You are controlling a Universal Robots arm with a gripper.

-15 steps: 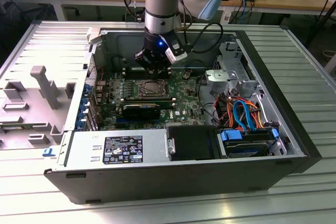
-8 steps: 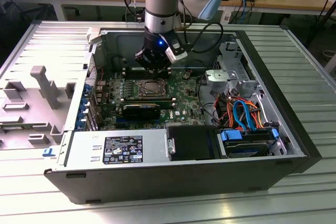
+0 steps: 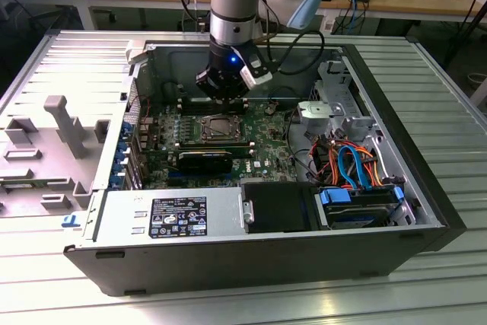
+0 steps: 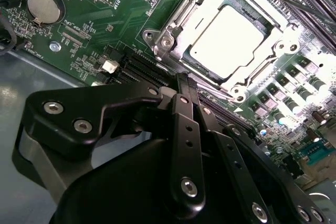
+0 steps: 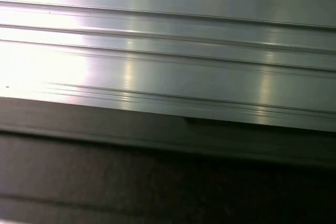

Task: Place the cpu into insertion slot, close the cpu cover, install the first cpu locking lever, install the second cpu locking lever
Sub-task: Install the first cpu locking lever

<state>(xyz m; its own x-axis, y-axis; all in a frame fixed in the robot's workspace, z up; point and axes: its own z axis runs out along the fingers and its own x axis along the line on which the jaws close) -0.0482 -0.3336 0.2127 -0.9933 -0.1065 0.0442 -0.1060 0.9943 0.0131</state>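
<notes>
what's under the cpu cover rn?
The cpu sits under the closed cpu cover, its silvery top showing through the cut-out. The insertion slot beneath is covered, contacts unseen.

Silvery cpu [image 4: 227, 35] and cpu cover [image 4: 173, 24] on green board [image 4: 105, 19].

Open PC case [image 3: 114, 256] lying on ribbed metal worktop [image 3: 449, 89]. Arm comes down from top, tool [image 3: 222, 98] hanging just above socket area of green board [image 3: 266, 138], blue light glowing on wrist. Insertion slot [image 3: 219, 129] right under it, silvery cover frame around. Long black graphics card [image 3: 205, 161] just in front. Power supply [image 3: 171, 218] along near wall, orange and blue cables [image 3: 350, 161] toward exterior view's right.
</notes>
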